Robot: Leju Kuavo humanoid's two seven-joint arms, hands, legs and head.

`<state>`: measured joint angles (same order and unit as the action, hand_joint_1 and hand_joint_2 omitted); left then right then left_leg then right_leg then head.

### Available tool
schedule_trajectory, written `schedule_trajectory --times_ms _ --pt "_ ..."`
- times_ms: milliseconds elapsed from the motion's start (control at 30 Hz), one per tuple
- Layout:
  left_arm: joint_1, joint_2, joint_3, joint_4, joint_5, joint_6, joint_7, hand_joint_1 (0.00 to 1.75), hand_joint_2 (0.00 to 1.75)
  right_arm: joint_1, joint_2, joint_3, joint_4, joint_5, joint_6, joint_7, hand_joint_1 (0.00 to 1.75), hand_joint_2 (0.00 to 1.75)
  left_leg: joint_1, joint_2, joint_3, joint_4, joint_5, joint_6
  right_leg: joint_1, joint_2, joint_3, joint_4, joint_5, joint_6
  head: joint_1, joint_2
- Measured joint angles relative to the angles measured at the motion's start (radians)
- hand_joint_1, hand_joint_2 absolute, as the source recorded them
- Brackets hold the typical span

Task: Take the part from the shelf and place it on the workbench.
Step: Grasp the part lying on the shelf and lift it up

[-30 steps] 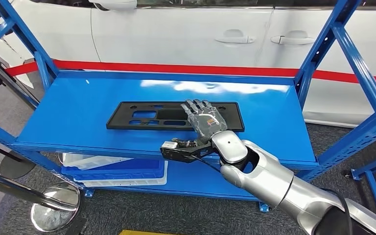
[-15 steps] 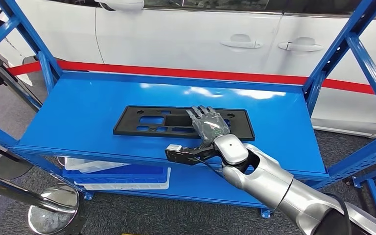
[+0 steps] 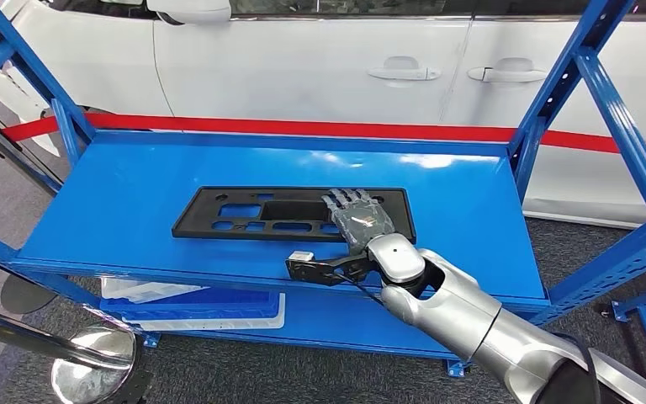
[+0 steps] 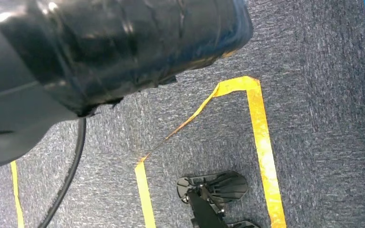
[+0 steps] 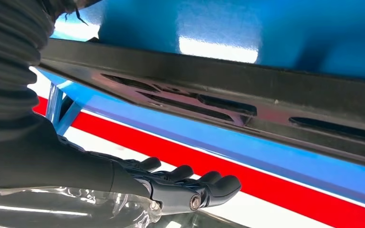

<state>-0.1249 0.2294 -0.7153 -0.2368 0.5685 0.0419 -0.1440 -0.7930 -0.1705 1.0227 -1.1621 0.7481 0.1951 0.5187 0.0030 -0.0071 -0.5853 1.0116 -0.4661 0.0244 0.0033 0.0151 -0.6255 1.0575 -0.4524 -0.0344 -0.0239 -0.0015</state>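
Although it is the thing to be carried off, the part (image 3: 290,214), a flat black plate with cut-out slots, lies flat on the upper deck of the blue shelf (image 3: 135,202), roughly at its middle and nearer the front edge than the back. From the head view, the right hand (image 3: 360,217) is stretched over the part's right end with its fingers (image 3: 346,200) extended and apart, palm down. It looks to be just above or barely touching the plate; which of the two cannot be told. The right wrist view shows the same fingers straight and spread, closed around nothing, with the long edge of the part running beside them. So the hand is open and holds nothing.

The left hand cannot be made out; its wrist camera looks down at grey carpet with yellow tape lines (image 4: 261,142), so its state cannot be told.

Below the deck, a lower level carries white and blue trays (image 3: 202,301). Behind the shelf are a red band (image 3: 303,128) and a white car (image 3: 320,59).

As for progress, I judge the task barely begun: the reach is made, but gripping, lifting, carrying and setting down on the workbench all remain
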Motion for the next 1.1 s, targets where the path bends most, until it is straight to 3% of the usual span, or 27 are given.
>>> schedule_trajectory --times_ms 433,1100 --pt "-0.001 -0.002 0.0 0.0 0.005 0.003 0.003 0.0 0.0 0.001 0.016 0.0 0.031 -0.014 0.02 -0.005 0.0 1.75 0.0 0.0 0.0 -0.002 0.001 -0.019 0.001 -0.001 0.002 -0.001 0.0 -0.002 0.0 0.0" --pt "-0.009 -0.008 0.0 0.0 -0.006 0.006 0.004 0.0 0.0 0.001 0.049 0.0 0.136 0.016 -0.03 -0.006 0.0 1.75 0.0 0.0 0.002 -0.002 0.001 -0.02 0.0 -0.001 0.007 -0.008 0.001 -0.002 0.0 0.0"
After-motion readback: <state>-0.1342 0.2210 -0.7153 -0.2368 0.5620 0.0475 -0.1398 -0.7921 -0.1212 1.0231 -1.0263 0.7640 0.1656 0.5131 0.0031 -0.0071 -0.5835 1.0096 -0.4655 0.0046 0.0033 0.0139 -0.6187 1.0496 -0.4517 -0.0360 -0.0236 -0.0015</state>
